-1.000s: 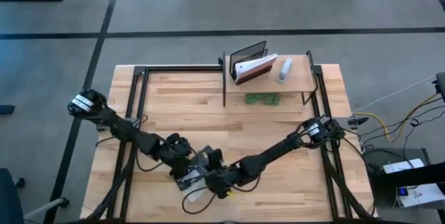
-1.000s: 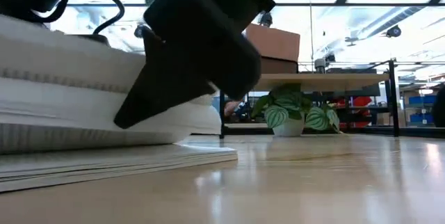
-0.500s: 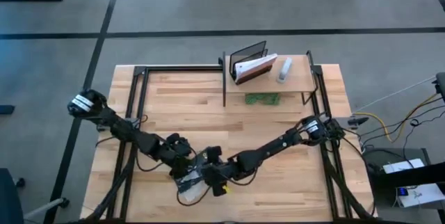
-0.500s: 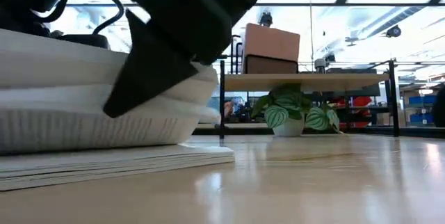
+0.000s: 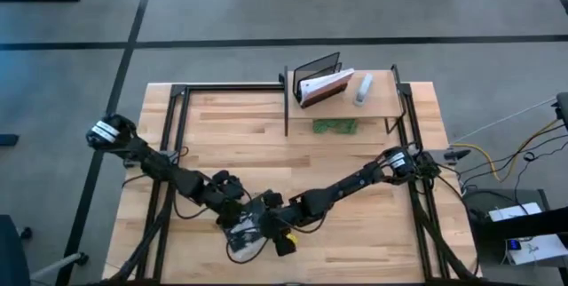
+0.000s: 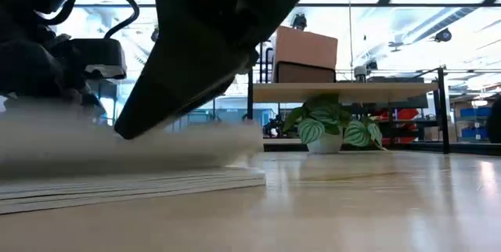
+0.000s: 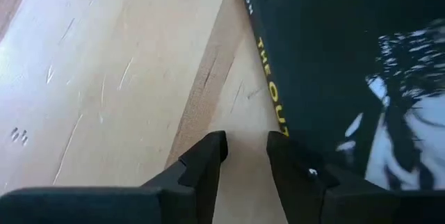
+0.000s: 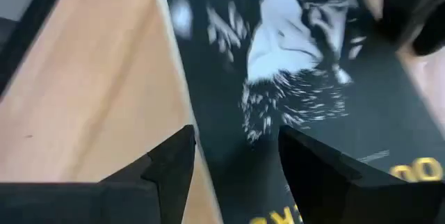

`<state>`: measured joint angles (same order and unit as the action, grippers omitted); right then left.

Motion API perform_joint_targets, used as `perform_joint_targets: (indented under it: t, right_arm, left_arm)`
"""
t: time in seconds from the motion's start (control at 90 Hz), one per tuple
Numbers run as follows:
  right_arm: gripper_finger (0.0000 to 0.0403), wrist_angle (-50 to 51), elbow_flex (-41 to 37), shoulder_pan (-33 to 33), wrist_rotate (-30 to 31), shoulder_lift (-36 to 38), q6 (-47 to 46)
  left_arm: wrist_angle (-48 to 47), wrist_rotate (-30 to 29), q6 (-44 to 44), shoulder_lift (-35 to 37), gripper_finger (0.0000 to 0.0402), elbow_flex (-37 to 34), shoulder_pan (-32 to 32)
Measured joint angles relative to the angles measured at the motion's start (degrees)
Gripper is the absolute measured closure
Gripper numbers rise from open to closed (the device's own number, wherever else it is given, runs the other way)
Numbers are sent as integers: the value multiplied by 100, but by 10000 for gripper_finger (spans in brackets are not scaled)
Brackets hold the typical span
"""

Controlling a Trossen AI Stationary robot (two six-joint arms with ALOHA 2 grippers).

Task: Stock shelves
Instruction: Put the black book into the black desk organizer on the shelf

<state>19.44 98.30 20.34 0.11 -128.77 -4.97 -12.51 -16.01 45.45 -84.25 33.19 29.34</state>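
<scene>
The shelf (image 5: 342, 99) stands at the tabletop's (image 5: 222, 144) far edge. Near the front edge, both grippers meet at a black book (image 8: 306, 99): left gripper (image 7: 245, 147) and right gripper (image 8: 236, 140), fingers released.

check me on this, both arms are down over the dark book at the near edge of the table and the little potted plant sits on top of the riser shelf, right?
One thing is off: the potted plant stands under the riser shelf, not on top, as the low view shows. The rest holds: the left end effector and the right end effector are both down at the dark book near the table's near edge.
</scene>
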Motion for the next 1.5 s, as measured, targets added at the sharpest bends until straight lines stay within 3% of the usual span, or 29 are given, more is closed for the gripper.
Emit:
perform_joint_targets:
  t: [0.267, 0.444, 0.922, 1.044, 1.5]
  right_arm:
    - [222, 5, -28, -92, -14, -2, -36]
    - [220, 0, -51, -34, -12, -2, 544]
    - [143, -124, -221, 23, 12, -122, 1021]
    - [133, -163, -221, 17, 266, -184, 889]
    - [194, -84, -125, 93, 1210, -192, 1170]
  left_arm:
    - [2, -2, 0, 0, 302, 0, 0]
    - [7, -2, 0, 0, 299, 0, 0]
    - [15, -17, 0, 0, 302, -2, 2]
    - [23, -17, 1, 0, 299, -4, 0]
    - [9, -74, 0, 0, 303, -9, -4]
